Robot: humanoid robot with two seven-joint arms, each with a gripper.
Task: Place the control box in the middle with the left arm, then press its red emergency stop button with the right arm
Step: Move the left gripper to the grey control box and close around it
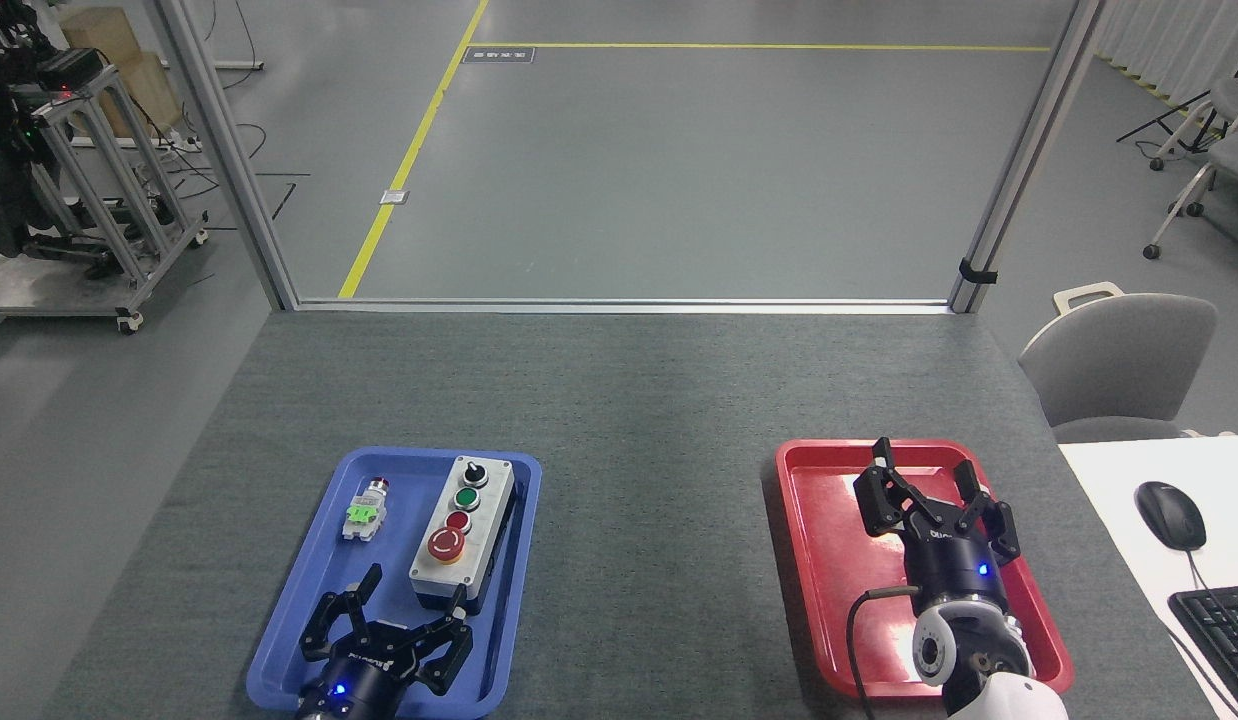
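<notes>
Head view: control box (461, 533) sat in blue tray (309, 640) on table's (629, 400) left side, next to a small silver/green switch part (365, 508); not in the middle yet. Left gripper (411, 606) hovered just below box's near end, fingers spread wide, holding nothing. Right gripper (924, 480) was over red tray (809, 560), fingers open, empty. Red emergency stop button (446, 542) looked unpressed, though hard to tell at this res. Progress approx. zero: grasp, move to center, and press all left to do.
</notes>
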